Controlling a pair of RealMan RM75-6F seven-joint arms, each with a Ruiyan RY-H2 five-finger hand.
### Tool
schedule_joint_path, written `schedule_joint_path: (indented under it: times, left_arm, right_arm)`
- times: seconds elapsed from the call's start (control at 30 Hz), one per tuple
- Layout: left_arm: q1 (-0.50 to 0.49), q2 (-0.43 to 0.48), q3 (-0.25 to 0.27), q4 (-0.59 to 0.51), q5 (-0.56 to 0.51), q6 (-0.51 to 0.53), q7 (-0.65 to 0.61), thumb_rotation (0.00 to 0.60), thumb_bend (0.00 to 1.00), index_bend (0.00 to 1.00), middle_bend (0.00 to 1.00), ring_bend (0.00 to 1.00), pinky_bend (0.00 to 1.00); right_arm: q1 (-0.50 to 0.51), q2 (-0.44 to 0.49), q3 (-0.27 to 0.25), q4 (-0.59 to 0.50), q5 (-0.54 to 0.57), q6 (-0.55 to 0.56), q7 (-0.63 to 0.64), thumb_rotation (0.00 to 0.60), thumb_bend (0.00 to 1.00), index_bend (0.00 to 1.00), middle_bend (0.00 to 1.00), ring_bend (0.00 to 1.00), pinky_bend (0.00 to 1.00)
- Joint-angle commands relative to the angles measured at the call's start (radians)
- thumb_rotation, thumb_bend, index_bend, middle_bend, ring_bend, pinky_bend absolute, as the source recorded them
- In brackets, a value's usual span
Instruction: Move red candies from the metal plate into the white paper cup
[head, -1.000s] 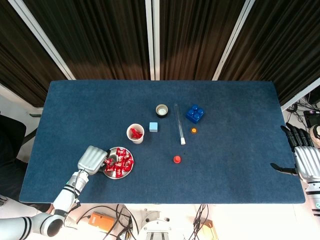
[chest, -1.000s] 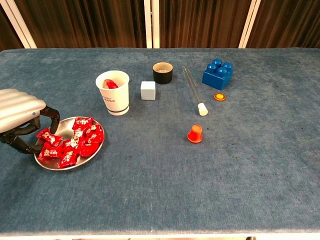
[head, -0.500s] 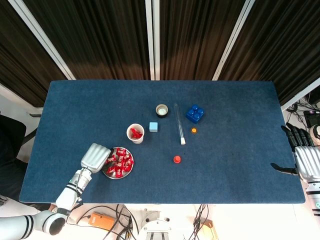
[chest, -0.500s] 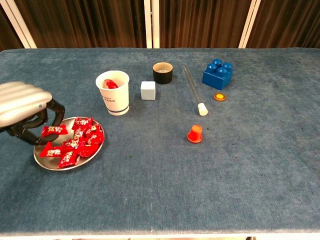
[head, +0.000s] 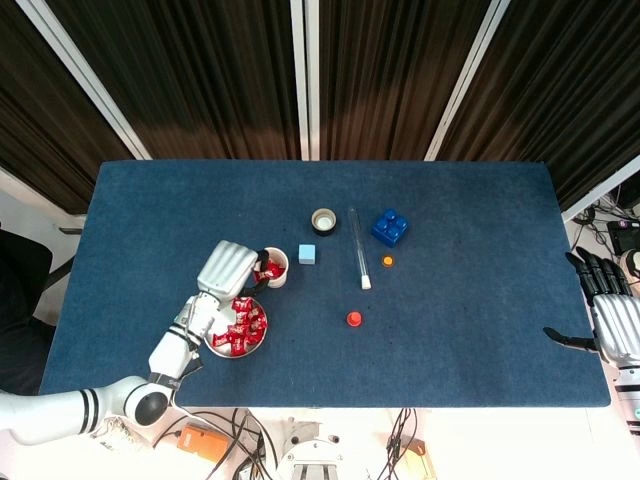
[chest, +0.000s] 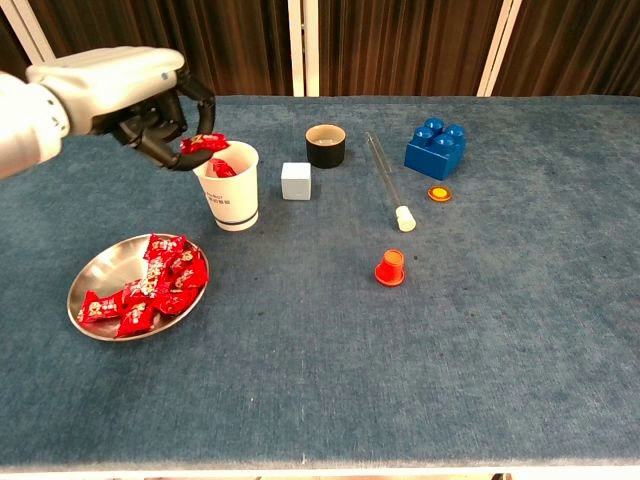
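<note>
Centrally, the left hand (chest: 135, 95) hangs over the rim of the white paper cup (chest: 227, 186), its fingers pinching one red candy (chest: 203, 143) just above the cup's mouth; another red piece lies inside the cup. At roughly 7 o'clock from the cup sits the metal plate (chest: 92, 279), carrying a heap of red candies (chest: 155, 285) gathered toward its right side. In the head view the left hand (head: 226, 270) covers the cup's left edge, with the plate (head: 213, 345) just below it. The right hand (head: 608, 318) hovers above the far 3 o'clock edge of the blue tabletop (head: 470, 310), fingers spread and holding nothing. At 3 o'clock from the cup stands a small pale cube (chest: 296, 181); at about 1 o'clock, a black ring-shaped roll (chest: 325, 146). Farther toward 3 o'clock lie a clear tube (chest: 385, 181) with a white cap, a blue building block (chest: 435, 147), an orange disc (chest: 438, 193) and a red cap (chest: 390, 268), all well apart from the cup.
</note>
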Motion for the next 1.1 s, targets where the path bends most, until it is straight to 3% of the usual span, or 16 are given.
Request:
schedule_joint_path:
  times: [0.03, 0.2, 0.33, 0.43, 0.6, 0.83, 1.1]
  left_arm:
    - [-0.057, -0.026, -0.038, 0.037, -0.087, -0.048, 0.030, 0.600, 0.35, 0.59, 0.91, 0.88, 0.80]
    - [-0.089, -0.034, -0.032, 0.054, -0.177, -0.051, 0.085, 0.600, 0.32, 0.54, 0.91, 0.88, 0.80]
    - [-0.091, -0.026, -0.016, 0.033, -0.205, -0.022, 0.112, 0.600, 0.23, 0.44, 0.91, 0.87, 0.80]
    - [-0.087, -0.019, -0.003, 0.017, -0.192, 0.014, 0.124, 0.600, 0.19, 0.38, 0.91, 0.87, 0.80]
    - [-0.041, 0.027, 0.020, -0.057, -0.117, 0.086, 0.065, 0.600, 0.17, 0.37, 0.91, 0.87, 0.80]
    - [0.084, 0.124, 0.136, -0.150, 0.034, 0.212, 0.003, 0.600, 0.19, 0.43, 0.91, 0.87, 0.80]
    - [0.171, 0.133, 0.271, -0.133, 0.140, 0.239, -0.011, 0.600, 0.19, 0.45, 0.91, 0.87, 0.80]
  right_arm:
    - [-0.004, -0.002, -0.002, 0.006, 0.000, 0.003, 0.008, 0.600, 0.06, 0.00, 0.00, 0.00, 0.03]
    - [-0.007, -0.006, -0.004, 0.020, 0.000, 0.004, 0.019, 0.600, 0.06, 0.00, 0.00, 0.00, 0.03]
    - [-0.005, -0.008, -0.003, 0.025, 0.000, 0.000, 0.023, 0.600, 0.06, 0.00, 0.00, 0.00, 0.03]
    - [0.001, -0.011, -0.002, 0.025, -0.004, -0.005, 0.021, 0.600, 0.06, 0.00, 0.00, 0.00, 0.03]
    - [0.004, -0.009, 0.001, 0.021, -0.005, -0.006, 0.019, 0.600, 0.06, 0.00, 0.00, 0.00, 0.03]
    - [0.009, -0.006, 0.005, 0.023, -0.006, -0.007, 0.021, 0.600, 0.06, 0.00, 0.00, 0.00, 0.03]
    - [0.021, -0.005, 0.011, 0.022, -0.009, -0.017, 0.017, 0.600, 0.06, 0.00, 0.00, 0.00, 0.03]
